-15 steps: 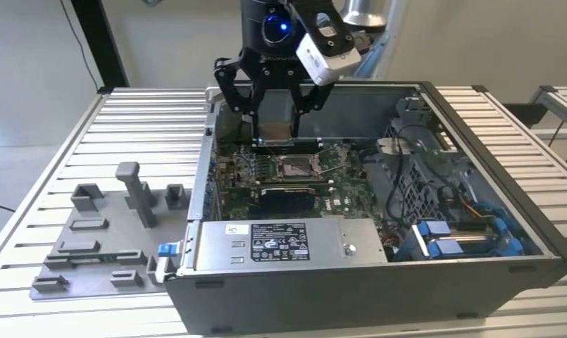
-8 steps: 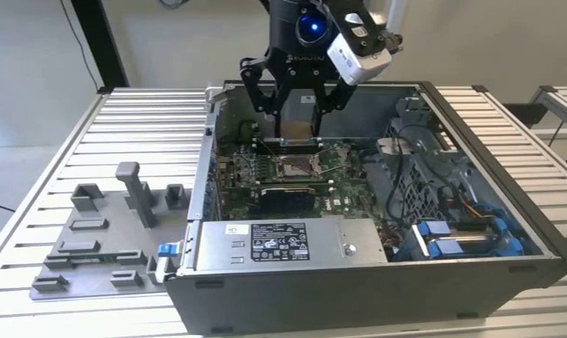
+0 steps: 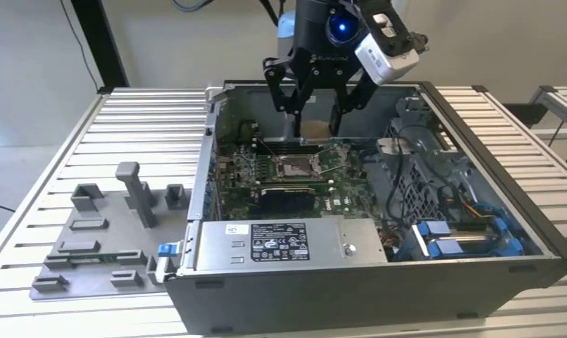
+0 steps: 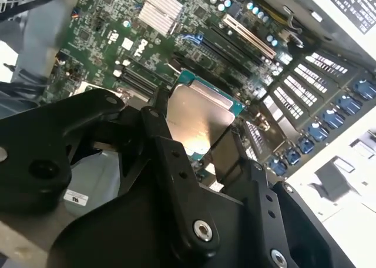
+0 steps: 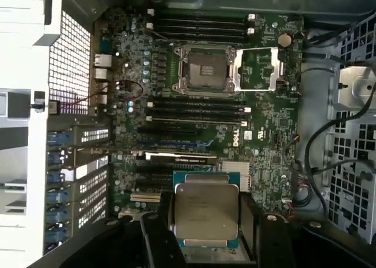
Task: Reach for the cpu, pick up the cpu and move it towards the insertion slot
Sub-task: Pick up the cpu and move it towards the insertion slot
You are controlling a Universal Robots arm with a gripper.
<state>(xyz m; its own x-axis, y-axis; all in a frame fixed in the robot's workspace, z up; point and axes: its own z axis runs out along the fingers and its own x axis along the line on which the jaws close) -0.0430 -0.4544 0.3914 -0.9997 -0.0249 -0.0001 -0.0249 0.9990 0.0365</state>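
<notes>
Slatted metal bench (image 3: 151, 105) fills the scene you are looking at, with an open computer case (image 3: 508, 232) lying on it and reaching the bench's near edge, and a grey fixture plate (image 3: 95, 243) beside the case near the bench's near corner on the exterior view's left. Your gripper (image 3: 316, 105) hangs over the case's far wall, above the motherboard (image 3: 344, 190). Its jaws are closed on the cpu (image 5: 207, 212), one black finger (image 5: 248, 221) pressed against each of two opposite edges, so you see the chip's silvery top face clamped between them in both wrist views. The chip is held in the air, clear of the board. The insertion slot (image 5: 207, 71) sits on the motherboard inside the case, its metal frame swung open and its dark centre bare. In the first wrist view the socket lies well apart from the held chip, with long black memory slots (image 5: 197, 106) between them.
</notes>
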